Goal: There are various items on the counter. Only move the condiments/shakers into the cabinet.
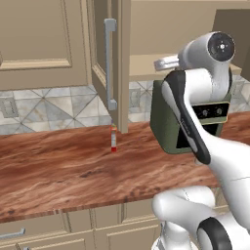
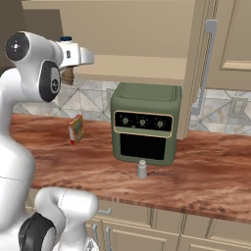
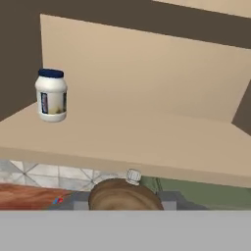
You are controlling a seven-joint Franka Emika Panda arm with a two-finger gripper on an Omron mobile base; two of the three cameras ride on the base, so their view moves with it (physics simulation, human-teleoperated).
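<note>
Gripper (image 3: 125,205): raised just in front of the cabinet shelf's front edge, fingers clenched around the brown pepper mill (image 3: 125,195), whose rounded top with a small silver knob sits between them.
Pepper mill: held in the air at about shelf level, above the counter, not yet on the shelf.
Grey shaker (image 2: 141,169): upright on the counter (image 2: 206,176), just in front of the green oven (image 2: 144,122).
Small box (image 2: 75,129): red and yellow, standing on the counter left of the oven, near the tiled wall.
Cabinet (image 3: 147,83): door swung open, its silver bar handle (image 1: 110,63) facing out.
White jar (image 3: 51,94): blue-lidded, upright on the left part of the cabinet shelf, well apart from the mill.
</note>
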